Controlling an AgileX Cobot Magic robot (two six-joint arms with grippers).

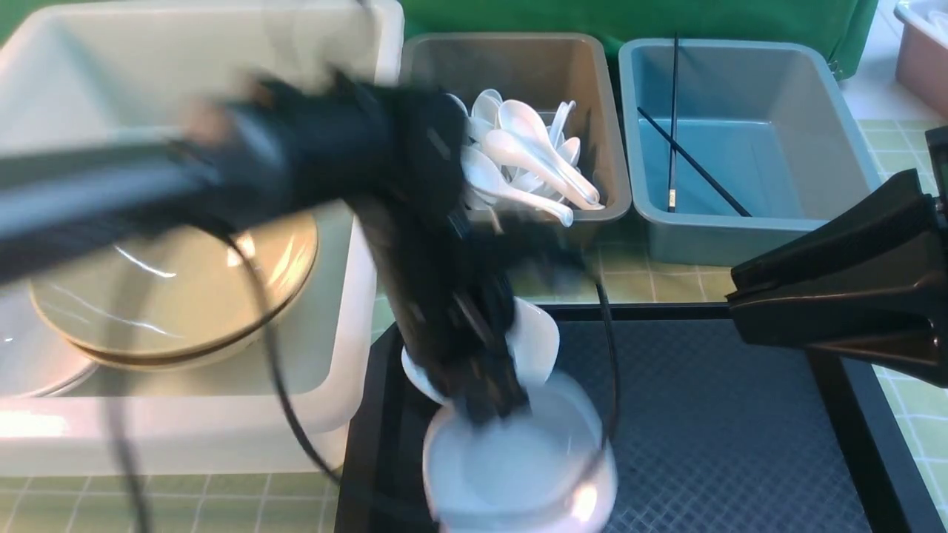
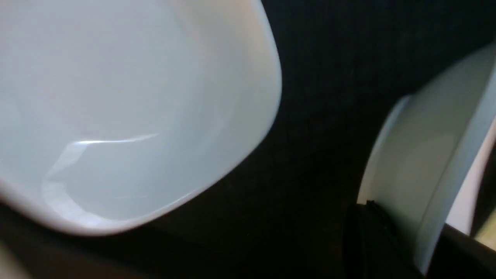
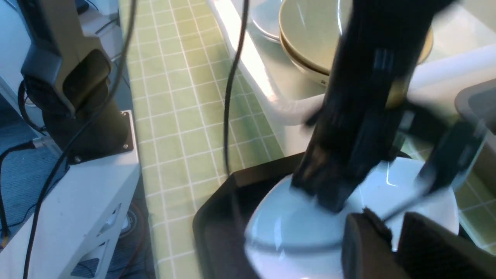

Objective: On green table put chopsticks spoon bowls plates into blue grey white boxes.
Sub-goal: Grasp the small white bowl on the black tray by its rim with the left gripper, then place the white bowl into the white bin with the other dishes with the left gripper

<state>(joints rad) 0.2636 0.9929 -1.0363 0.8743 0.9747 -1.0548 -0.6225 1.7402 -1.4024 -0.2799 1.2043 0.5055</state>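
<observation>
Left pincer [image 1: 492, 403] down on the plates [image 1: 533, 466]
It is clamped shut at a plate's far rim, by the left edge of the black tray [image 1: 711, 414]; right pincer [image 3: 391, 230] hangs nearby, gap I cannot tell

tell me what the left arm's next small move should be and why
Probably a short, straight lift. The left gripper looks shut on the rim of the front white plate, which is tilted right beside a second plate on the black tray. Rising first should clear that neighbour before any swing toward the white box.
</observation>
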